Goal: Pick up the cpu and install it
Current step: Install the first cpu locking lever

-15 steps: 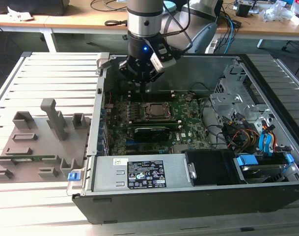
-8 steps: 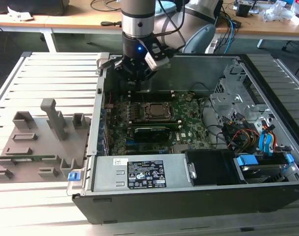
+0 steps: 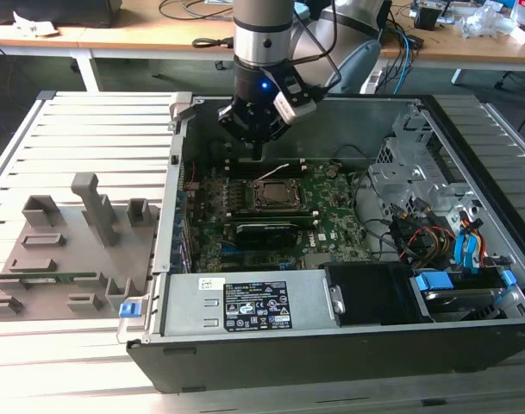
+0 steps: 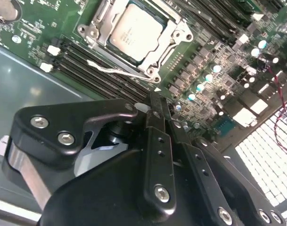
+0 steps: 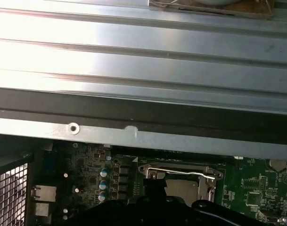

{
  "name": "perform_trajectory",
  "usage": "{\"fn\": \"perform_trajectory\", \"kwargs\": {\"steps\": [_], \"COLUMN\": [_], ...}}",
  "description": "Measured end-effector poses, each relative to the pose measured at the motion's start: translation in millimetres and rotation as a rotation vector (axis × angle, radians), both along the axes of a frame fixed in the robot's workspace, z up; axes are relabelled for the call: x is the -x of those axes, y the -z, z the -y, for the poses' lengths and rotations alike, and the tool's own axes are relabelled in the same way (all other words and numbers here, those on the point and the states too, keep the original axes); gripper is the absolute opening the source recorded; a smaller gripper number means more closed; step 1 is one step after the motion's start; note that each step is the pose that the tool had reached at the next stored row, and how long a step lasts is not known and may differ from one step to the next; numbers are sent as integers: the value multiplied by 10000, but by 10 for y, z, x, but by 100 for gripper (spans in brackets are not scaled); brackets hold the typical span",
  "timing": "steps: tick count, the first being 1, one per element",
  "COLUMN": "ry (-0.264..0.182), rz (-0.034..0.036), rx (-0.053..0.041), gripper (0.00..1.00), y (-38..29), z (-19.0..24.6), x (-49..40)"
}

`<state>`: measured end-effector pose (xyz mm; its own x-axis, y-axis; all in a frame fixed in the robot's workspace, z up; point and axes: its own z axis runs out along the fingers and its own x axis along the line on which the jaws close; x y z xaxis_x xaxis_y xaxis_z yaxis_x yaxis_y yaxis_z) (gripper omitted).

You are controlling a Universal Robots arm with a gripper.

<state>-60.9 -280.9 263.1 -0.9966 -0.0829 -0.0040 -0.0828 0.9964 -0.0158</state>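
Black end effector (image 4: 155, 106) fingers together, empty — silvery square cpu (image 4: 135, 32) seated in metal-framed socket (image 4: 129, 40).

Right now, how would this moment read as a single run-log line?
gripper: shut, holding nothing, above motherboard | cpu: seated in socket | socket frame: open | case: open, lying flat

One silvery-grey square cpu (image 4: 135, 32) is sitting in one metal-framed socket (image 3: 276, 194) on one green motherboard (image 3: 271, 226), inside one open black computer case (image 3: 331, 349). One black gripper (image 3: 255, 145) is hanging above that board, and one grey moulded holder tray (image 3: 64, 259) is lying on one slatted metal table (image 3: 81, 129) at the exterior view's left. In the second wrist view, four long black memory slots (image 4: 98, 70) are running beside the socket, and two white clips (image 4: 53, 50) are showing at their ends.
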Motion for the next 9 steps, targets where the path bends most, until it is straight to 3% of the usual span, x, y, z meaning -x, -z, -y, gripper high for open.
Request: {"fn": "perform_trajectory", "kwargs": {"steps": [3,9], "ry": [-1,0], "rz": [-7,-63], "rx": [-3,0], "gripper": [11,11], "y": [12,104], "z": [0,0], "x": [-75,-186]}}
